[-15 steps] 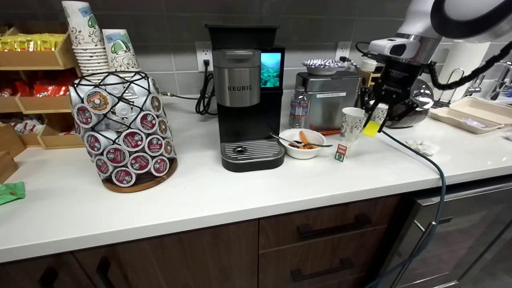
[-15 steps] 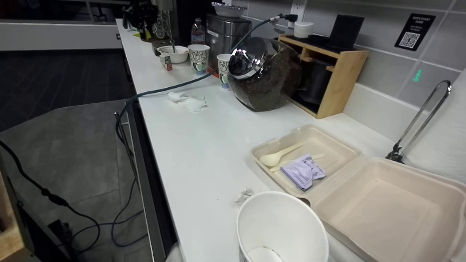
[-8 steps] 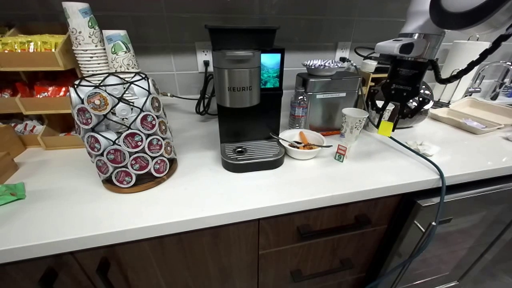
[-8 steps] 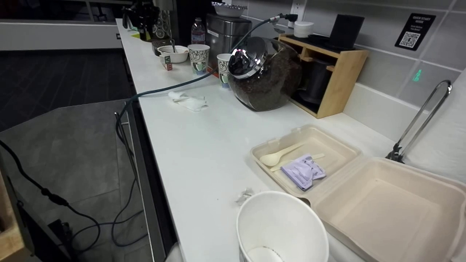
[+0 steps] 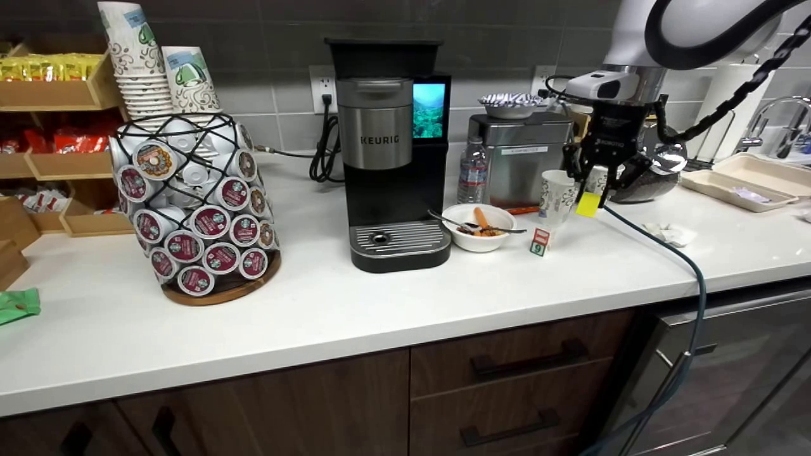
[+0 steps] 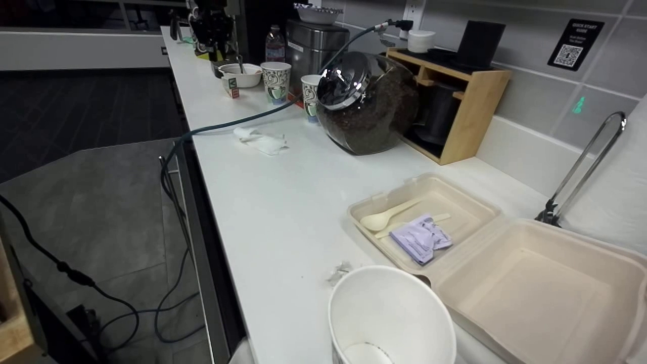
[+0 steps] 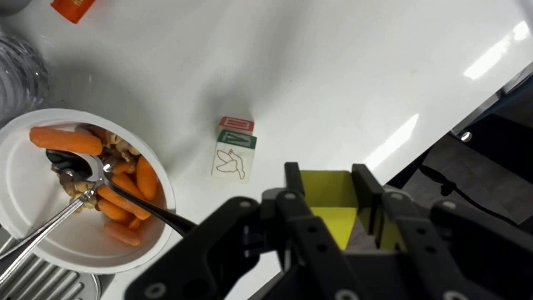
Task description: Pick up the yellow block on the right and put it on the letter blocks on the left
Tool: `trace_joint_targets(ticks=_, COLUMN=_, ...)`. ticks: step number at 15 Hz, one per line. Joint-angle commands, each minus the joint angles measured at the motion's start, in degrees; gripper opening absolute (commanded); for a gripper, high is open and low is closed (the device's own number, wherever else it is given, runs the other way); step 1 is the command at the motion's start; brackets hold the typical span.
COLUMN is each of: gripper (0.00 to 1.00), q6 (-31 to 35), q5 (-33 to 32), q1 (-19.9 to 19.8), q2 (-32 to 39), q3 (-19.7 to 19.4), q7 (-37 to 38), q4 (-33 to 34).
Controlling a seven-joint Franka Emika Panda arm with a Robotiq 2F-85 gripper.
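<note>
Above surface (image 7: 333,83), yellow block (image 7: 329,191) clamped between fingers (image 7: 294,178), to one side of stacked letter blocks (image 7: 233,162). Likely failure: off-centre release, through poor alignment, tipping yellow block off; low sideways approach could knock letter blocks over.

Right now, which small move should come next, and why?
Probably shift the gripper sideways toward the stacked white letter blocks with red and green edges before lowering: it holds the yellow rectangular block raised, but not directly above them.
</note>
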Motion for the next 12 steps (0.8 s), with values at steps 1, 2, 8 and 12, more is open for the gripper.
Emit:
trace_joint_targets(ticks=1, gripper=0.09, q6=-1.3, q5=-2.7, q1=1.1, q2=3.8, q3=0.3, q7=6.0, q4=3.9)
trace_joint_targets(ticks=2, gripper=0.09, q6=-1.1, q5=-3.0, q1=1.3, q2=4.5, q3=0.4, q7=7.4, q4=4.4)
trace_joint_targets(ticks=8, gripper=0.09, q6=-1.0, q5=-2.9, q1=1.2, q2=7.9, q3=1.3, q7=10.9, q4=7.0)
trace_joint_targets(ticks=12, gripper=0.09, q6=-0.6, q5=-2.9, q1=1.1, q2=9.8, q3=1.7, q7=11.6, q4=8.6)
